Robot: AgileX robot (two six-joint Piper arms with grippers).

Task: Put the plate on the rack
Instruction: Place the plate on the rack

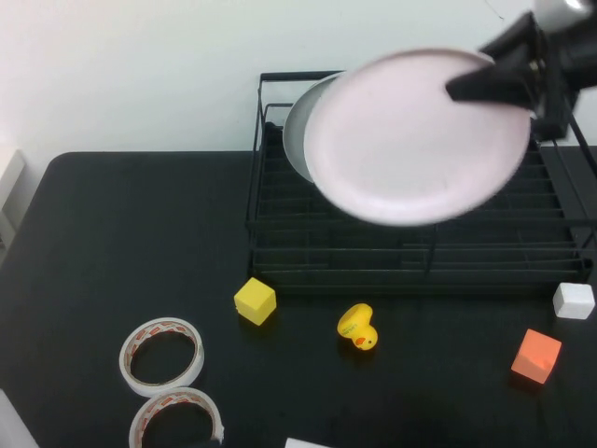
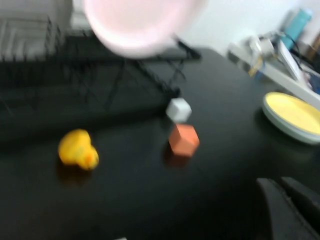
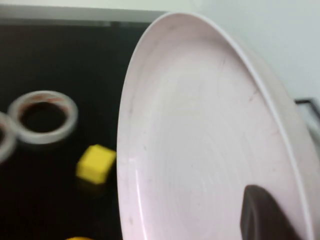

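Up above the rack, the plate hangs in the air, tilted, its pale pink face turned toward the high camera. The right pincer is clenched on its upper right rim, one dark finger lying across the inner face near the edge. Just behind the pink plate, a grey-white plate peeks out at its left side, over the rack's back left part. The black wire rack sits at the far right of the table. In front of it lie a yellow cube, a rubber duck, an orange cube and a white cube; two tape rolls rest at the near left. The left pincer is high over the near part of the table, well apart from the rack; whether its fingers are parted I cannot tell.
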